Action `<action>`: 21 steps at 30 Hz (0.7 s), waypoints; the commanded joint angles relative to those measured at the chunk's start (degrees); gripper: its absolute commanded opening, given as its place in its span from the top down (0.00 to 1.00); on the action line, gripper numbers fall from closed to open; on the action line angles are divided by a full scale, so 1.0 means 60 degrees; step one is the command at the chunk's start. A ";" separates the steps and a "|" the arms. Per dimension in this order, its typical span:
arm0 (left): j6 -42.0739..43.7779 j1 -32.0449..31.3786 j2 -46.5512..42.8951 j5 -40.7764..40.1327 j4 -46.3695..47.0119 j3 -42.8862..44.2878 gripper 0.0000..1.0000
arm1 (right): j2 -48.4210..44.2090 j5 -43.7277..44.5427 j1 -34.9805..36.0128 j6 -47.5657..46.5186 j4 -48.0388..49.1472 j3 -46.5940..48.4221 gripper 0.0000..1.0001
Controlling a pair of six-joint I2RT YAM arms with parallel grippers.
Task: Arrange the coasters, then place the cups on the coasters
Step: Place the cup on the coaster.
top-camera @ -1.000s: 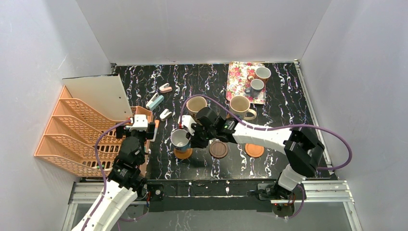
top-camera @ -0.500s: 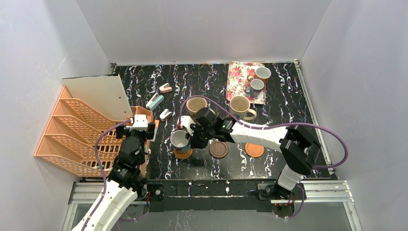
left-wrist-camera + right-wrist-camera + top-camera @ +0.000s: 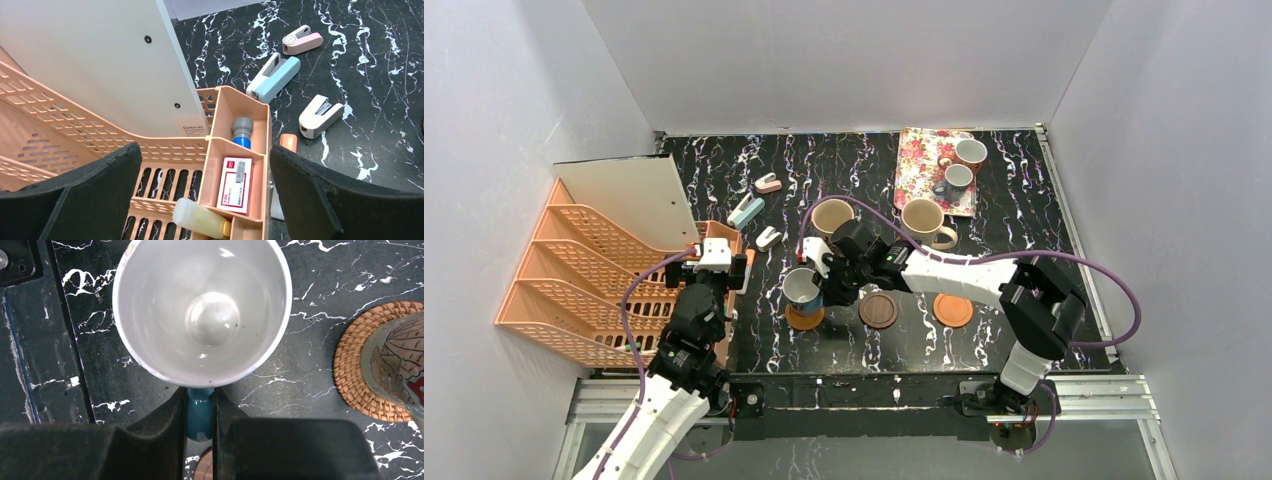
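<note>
My right gripper [image 3: 828, 281] [image 3: 200, 396] is shut on the blue handle [image 3: 200, 412] of a small cup [image 3: 802, 288] with a white inside [image 3: 202, 310]. That cup is over an orange-brown coaster [image 3: 805, 319]; I cannot tell whether it touches it. A dark brown coaster [image 3: 879, 309] and another orange-brown coaster [image 3: 952, 311] lie bare to the right. Two large beige cups [image 3: 832, 217] [image 3: 922, 222] stand behind; one [image 3: 397, 360] sits on a woven coaster [image 3: 352, 372]. Two small cups [image 3: 970, 152] [image 3: 957, 178] are on the floral tray. My left gripper [image 3: 714, 262] [image 3: 200, 200] hangs open over the organiser.
A pink floral tray [image 3: 924, 165] lies at the back right. An orange file organiser [image 3: 589, 270] [image 3: 240, 125] fills the left side, holding a staple box [image 3: 236, 185] and a bottle [image 3: 200, 219]. Three staplers [image 3: 302, 40] [image 3: 274, 78] [image 3: 320, 116] lie beside it.
The right arm's elbow has drifted left and the held cup has shifted slightly right above the coaster. The grip on the handle is unchanged. The left arm has not moved.
</note>
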 commanded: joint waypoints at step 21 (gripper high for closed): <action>-0.0002 0.0045 -0.0009 -0.0052 0.0098 -0.0028 0.02 | -0.0055 -0.0890 -0.0053 -0.0114 0.0276 0.0558 0.99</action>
